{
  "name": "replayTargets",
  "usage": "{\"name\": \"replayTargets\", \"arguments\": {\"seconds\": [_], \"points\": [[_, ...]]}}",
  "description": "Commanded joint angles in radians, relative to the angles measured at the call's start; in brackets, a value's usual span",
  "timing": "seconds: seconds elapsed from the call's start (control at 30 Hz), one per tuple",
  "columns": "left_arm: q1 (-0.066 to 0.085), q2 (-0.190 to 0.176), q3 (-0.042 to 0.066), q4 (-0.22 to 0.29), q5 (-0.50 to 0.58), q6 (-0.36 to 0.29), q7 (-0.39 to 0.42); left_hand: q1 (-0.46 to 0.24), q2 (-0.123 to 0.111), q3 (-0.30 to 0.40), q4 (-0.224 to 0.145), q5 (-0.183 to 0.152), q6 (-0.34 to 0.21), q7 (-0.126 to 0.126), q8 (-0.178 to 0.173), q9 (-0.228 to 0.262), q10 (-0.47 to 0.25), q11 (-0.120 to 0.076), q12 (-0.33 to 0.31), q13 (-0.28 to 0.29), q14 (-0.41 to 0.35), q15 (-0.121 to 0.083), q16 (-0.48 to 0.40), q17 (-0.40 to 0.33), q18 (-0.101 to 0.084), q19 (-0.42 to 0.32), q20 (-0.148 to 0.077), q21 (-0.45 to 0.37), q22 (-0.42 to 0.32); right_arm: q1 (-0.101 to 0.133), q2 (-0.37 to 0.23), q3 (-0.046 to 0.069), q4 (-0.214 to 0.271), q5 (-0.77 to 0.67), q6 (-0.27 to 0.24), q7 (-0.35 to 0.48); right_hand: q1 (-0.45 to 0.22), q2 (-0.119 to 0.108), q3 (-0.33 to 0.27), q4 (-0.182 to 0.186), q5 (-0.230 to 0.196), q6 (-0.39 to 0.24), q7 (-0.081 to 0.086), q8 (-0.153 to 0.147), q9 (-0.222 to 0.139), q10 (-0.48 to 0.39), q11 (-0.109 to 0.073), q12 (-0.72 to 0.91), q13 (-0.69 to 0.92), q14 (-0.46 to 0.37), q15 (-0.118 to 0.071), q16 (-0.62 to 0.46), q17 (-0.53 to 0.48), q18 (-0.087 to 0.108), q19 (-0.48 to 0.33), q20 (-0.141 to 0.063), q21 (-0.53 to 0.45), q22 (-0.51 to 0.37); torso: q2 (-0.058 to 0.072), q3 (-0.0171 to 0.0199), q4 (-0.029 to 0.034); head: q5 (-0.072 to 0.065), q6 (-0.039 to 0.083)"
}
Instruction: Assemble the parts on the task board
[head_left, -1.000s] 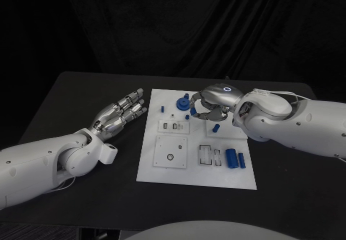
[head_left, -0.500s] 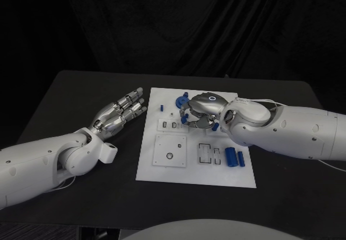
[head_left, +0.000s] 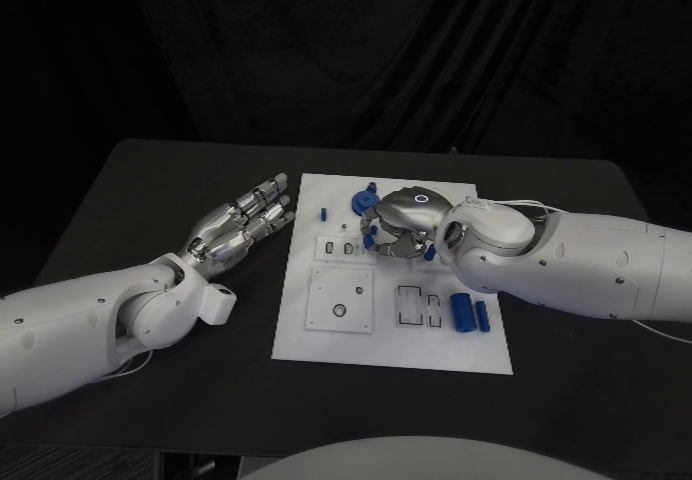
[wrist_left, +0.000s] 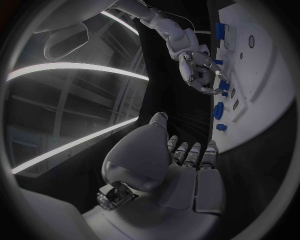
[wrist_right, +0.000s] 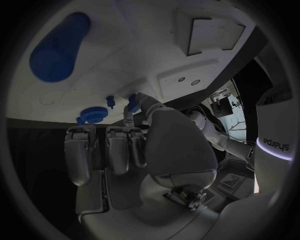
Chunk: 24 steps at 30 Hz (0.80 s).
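black desk carries the white task board at its middle. left hand hovers beside the board's left edge, fingers straight and apart, holding nothing. right hand sits over the board's far half, fingertips pinching a small blue part. two blue cylinders lie at the board's right side

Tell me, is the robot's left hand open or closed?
Open. The left hand hovers above the black table beside the task board, fingers stretched out and holding nothing.
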Motion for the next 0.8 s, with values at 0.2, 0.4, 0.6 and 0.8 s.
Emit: {"name": "replayTargets", "arguments": {"seconds": [0.2, 0.4, 0.6, 0.8], "points": [[-0.002, 0.005, 0.001, -0.002, -0.003, 0.018, 0.061, 0.01, 0.004, 0.007, 0.0, 0.007, -0.007, 0.002, 0.003, 0.0, 0.001, 0.01, -0.007, -0.001, 0.0, 0.006, -0.004, -0.001, 0.006, 0.002, 0.006, 0.005, 0.001, -0.004, 0.004, 0.001, -0.003, -0.015, 0.027, -0.043, -0.008, 0.0, 0.001, -0.01, 0.001, 0.019, -0.015, -0.008, -0.003, 0.108, 0.006, 0.003, 0.263, 0.104, 0.003, 0.003, 0.263, -0.008, 0.102, -0.001, 0.003, 0.263, -0.003, -0.0017, 0.0035, -0.005, -0.003], [-0.002, 0.007, 0.001, -0.006, -0.003, 0.021, 0.06, 0.01, 0.004, 0.007, 0.0, 0.007, -0.007, 0.002, 0.003, 0.0, 0.001, 0.01, -0.007, -0.001, 0.0, 0.006, -0.004, -0.001, 0.006, 0.002, 0.006, 0.005, 0.001, -0.004, 0.005, 0.001, -0.006, -0.015, 0.036, -0.043, -0.014, -0.002, 0.004, -0.017, 0.001, 0.01, -0.01, -0.026, -0.012, 0.108, 0.01, 0.003, 0.263, 0.104, 0.007, 0.003, 0.263, -0.008, 0.102, 0.002, 0.003, 0.263, -0.002, -0.0024, 0.0028, -0.003, -0.003], [-0.003, 0.008, 0.001, -0.008, -0.003, 0.025, 0.057, 0.007, 0.007, 0.018, -0.006, 0.006, 0.006, 0.029, 0.006, 0.002, 0.001, 0.004, -0.007, -0.001, 0.0, 0.009, -0.004, -0.001, 0.005, 0.003, 0.008, 0.005, 0.001, -0.004, 0.005, 0.001, -0.007, -0.015, 0.046, -0.044, -0.03, -0.005, 0.013, -0.027, 0.001, -0.014, -0.004, -0.077, -0.039, 0.108, 0.017, 0.003, 0.263, 0.104, 0.012, 0.003, 0.263, -0.008, 0.102, 0.008, 0.003, 0.263, -0.001, -0.0021, 0.0015, -0.003, -0.003], [-0.004, 0.009, 0.001, -0.01, -0.003, 0.027, 0.055, 0.005, 0.007, 0.02, -0.008, 0.006, 0.012, 0.038, 0.007, 0.003, 0.001, 0.001, -0.007, -0.001, 0.0, 0.009, -0.004, -0.001, 0.005, 0.003, 0.009, 0.005, 0.001, -0.004, 0.008, 0.001, -0.009, -0.015, 0.054, -0.044, -0.04, -0.01, 0.02, -0.035, 0.001, -0.027, -0.002, -0.115, -0.059, 0.108, 0.018, 0.003, 0.263, 0.104, 0.015, 0.003, 0.263, -0.008, 0.102, 0.011, 0.003, 0.263, -0.001, -0.0017, 0.0017, -0.001, -0.004]]}}
